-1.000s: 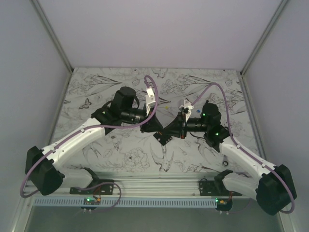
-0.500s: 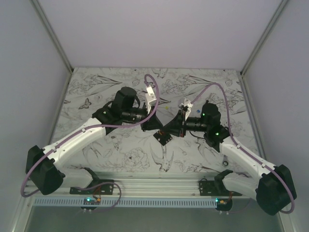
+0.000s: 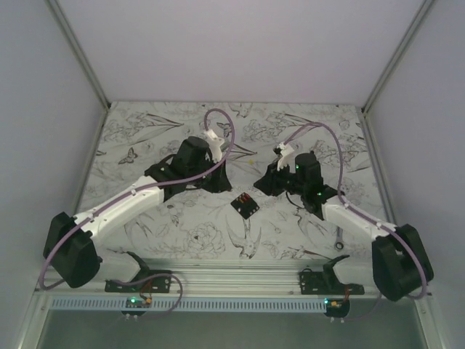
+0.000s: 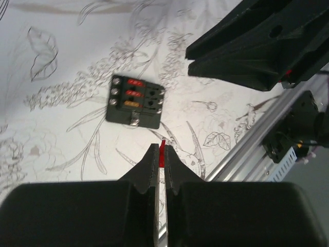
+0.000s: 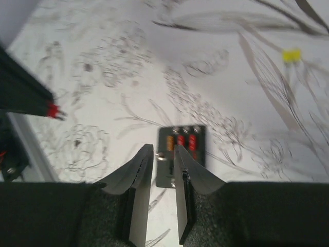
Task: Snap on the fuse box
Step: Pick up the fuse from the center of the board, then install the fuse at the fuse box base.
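Between the two grippers, a little nearer the arm bases, the fuse box (image 3: 245, 204) lies flat on the table (image 3: 138, 145), face up and touching neither hand. In the overhead view it sits turned like a diamond, one corner pointing at the bases.

The left gripper (image 4: 160, 152) is pressed together on a red fuse (image 4: 163, 148), which sticks out just past the fingertips. In its wrist view the box lies ahead and slightly to the left, apart from the tips. The box's long axis runs across that view rather than along the fingers. The half nearer the left edge holds two red fuses and an orange one, and the empty slots (image 4: 150, 98) are on the other half.

The right gripper (image 5: 162, 150) has its jaws slightly parted with nothing between them. In its wrist view the box shows through the gap, so this hand looks to be almost over the box.

From overhead both hands seem about equally close. The right seems better lined up, yet the left carries the part. If the fuse is to go in, the left hand will probably need to move forward and down towards the vacant half. No cover can be seen in any view.
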### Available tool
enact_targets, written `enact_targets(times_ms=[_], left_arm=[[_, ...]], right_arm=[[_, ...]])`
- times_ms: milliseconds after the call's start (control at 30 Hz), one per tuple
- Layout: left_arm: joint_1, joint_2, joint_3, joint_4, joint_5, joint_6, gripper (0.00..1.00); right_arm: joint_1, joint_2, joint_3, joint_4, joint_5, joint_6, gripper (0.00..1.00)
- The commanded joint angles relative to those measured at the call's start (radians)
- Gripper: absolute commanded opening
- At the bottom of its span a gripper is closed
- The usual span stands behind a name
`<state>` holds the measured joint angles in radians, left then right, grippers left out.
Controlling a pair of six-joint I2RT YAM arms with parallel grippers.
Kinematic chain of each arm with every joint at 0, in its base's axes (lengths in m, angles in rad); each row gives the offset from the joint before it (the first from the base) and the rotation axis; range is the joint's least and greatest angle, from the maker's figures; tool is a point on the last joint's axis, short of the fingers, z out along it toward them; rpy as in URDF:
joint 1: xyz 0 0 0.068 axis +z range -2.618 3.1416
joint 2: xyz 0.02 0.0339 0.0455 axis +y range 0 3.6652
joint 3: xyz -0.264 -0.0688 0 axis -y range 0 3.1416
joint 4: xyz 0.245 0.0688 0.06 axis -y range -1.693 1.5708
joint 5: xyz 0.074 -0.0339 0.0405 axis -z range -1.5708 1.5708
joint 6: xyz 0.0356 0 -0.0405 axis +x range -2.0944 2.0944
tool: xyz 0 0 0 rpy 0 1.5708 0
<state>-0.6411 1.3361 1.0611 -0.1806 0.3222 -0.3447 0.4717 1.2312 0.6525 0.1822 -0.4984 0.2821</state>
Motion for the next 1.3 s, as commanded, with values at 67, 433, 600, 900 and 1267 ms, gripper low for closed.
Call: enact_targets(times_ms=[67, 433, 600, 900, 1267], left_arm=[[0.006, 0.042, 0.006, -0.135, -0.162, -0.175, 0.0], [0.005, 0.112, 0.021, -0.155, -0.141, -0.265, 0.0], [0.005, 0.142, 0.031, -0.165, -0.154, -0.268, 0.0], [0.003, 0.169, 0.053, -0.18, -0.151, -0.271, 0.0], [-0.075, 0.303, 0.176, -0.256, -0.216, -0.268, 0.0]], right_arm=[[-0.004, 0.123, -0.024, -0.04, 0.244, 0.068, 0.24], [0.035, 0.288, -0.033, -0.03, 0.36, 0.116, 0.14], [0.086, 0.319, -0.035, -0.04, 0.33, 0.15, 0.14], [0.162, 0.302, -0.06, -0.012, 0.302, 0.22, 0.13], [0.158, 0.157, -0.075, -0.115, 0.452, 0.16, 0.18]])
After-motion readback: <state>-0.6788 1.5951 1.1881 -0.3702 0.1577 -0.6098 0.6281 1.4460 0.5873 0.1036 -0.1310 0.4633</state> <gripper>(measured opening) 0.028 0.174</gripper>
